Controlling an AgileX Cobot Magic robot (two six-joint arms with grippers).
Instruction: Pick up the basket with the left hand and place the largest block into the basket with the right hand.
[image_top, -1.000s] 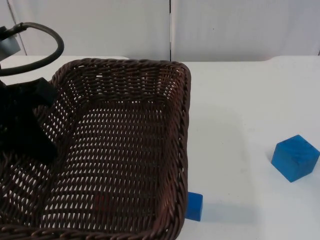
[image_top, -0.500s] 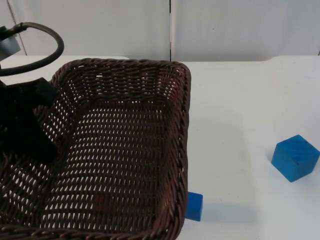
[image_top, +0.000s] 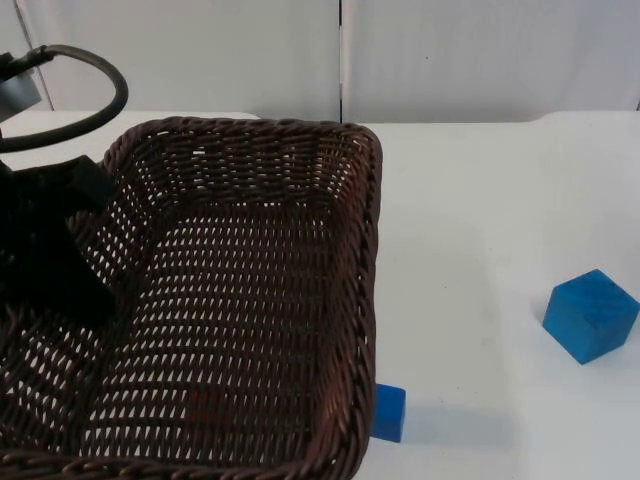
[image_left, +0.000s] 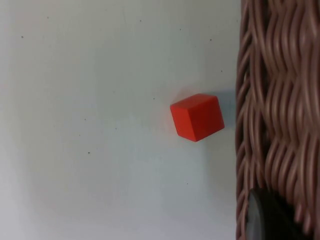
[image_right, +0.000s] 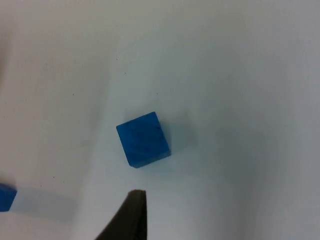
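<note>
A dark brown wicker basket (image_top: 365, 250) hangs lifted above the table, and my left gripper (image_top: 85, 285) is shut on its left rim. The basket's woven wall (image_left: 280, 100) runs beside that gripper's black fingertip (image_left: 265, 220). The largest block, a blue cube (image_top: 590, 315), rests on the white table at the right, apart from the basket. My right gripper (image_right: 131, 217) hovers high above this same cube (image_right: 143, 138).
A small blue block (image_top: 388, 412) lies at the basket's near right corner, partly hidden by it. A small red block (image_left: 196, 117) sits on the table beneath the basket and shows faintly through the weave (image_top: 205, 405). The grey partition stands behind.
</note>
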